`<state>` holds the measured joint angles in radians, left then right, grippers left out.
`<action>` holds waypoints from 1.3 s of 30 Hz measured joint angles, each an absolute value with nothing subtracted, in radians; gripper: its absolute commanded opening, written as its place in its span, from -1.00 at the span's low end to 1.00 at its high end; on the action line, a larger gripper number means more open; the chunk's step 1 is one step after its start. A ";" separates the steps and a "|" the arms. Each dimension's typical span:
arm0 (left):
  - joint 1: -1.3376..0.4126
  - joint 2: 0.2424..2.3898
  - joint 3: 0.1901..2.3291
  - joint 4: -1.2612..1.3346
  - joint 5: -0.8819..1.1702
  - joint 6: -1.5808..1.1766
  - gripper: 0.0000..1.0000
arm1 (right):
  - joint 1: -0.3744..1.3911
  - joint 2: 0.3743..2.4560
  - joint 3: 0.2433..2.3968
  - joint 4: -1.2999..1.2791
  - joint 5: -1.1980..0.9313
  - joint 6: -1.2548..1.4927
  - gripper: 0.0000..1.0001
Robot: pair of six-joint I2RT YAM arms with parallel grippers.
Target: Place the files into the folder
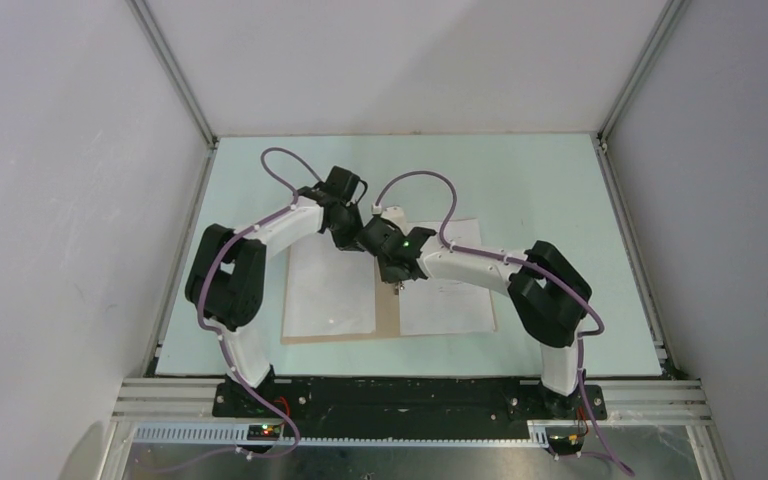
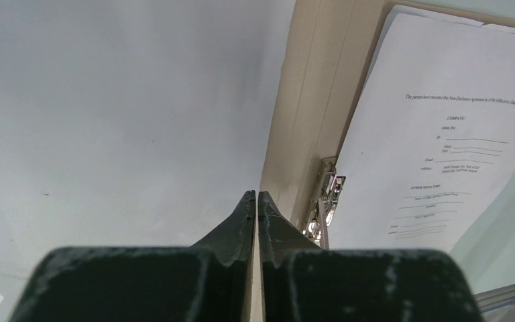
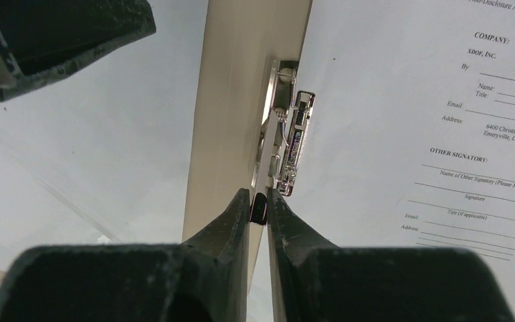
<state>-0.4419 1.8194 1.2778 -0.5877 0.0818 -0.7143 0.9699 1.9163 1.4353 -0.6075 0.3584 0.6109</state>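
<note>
The tan folder lies open on the table. A printed white file sheet lies on its right half, also in the left wrist view and the right wrist view. A glossy white page covers the left half. My right gripper is shut on the black-tipped lever of the metal spine clip. My left gripper is shut and empty near the glossy page's right edge. The clip also shows in the left wrist view.
Both arms cross over the folder's upper middle, and the left gripper body hangs close to the right one. Grey enclosure walls stand on three sides of the pale green table.
</note>
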 measured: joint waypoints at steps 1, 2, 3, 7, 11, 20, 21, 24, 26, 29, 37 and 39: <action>-0.444 1.819 1.279 -0.588 0.082 -0.718 -0.83 | 0.972 1.911 1.422 -0.596 0.358 0.609 -0.72; -0.448 1.819 1.280 -0.589 0.082 -0.725 -0.83 | 0.974 1.905 1.409 -0.585 0.358 0.608 -0.73; -0.453 1.820 1.284 -0.591 0.083 -0.734 -0.83 | 0.974 1.898 1.394 -0.572 0.358 0.607 -0.73; -0.473 1.831 1.307 -0.589 0.090 -0.759 -0.79 | 0.974 1.859 1.336 -0.521 0.353 0.605 -0.76; -0.496 1.860 1.329 -0.587 0.091 -0.778 -0.74 | 0.973 1.822 1.278 -0.484 0.350 0.604 -0.77; -0.557 1.933 1.378 -0.587 0.109 -0.801 -0.64 | 0.969 1.760 1.184 -0.411 0.329 0.593 -0.79; -0.562 1.940 1.383 -0.587 0.109 -0.805 -0.63 | 0.968 1.757 1.178 -0.406 0.328 0.593 -0.79; -0.575 1.961 1.390 -0.585 0.110 -0.806 -0.59 | 0.966 1.747 1.163 -0.390 0.324 0.591 -0.80; -0.582 1.972 1.391 -0.586 0.110 -0.809 -0.59 | 0.964 1.741 1.151 -0.380 0.324 0.590 -0.80; -0.591 1.985 1.391 -0.586 0.109 -0.810 -0.59 | 0.962 1.726 1.131 -0.367 0.319 0.590 -0.80; -0.622 2.016 1.407 -0.586 0.108 -0.811 -0.59 | 0.954 1.707 1.110 -0.364 0.305 0.590 -0.79; -0.623 2.019 1.411 -0.587 0.108 -0.811 -0.69 | 0.953 1.706 1.109 -0.365 0.305 0.590 -0.79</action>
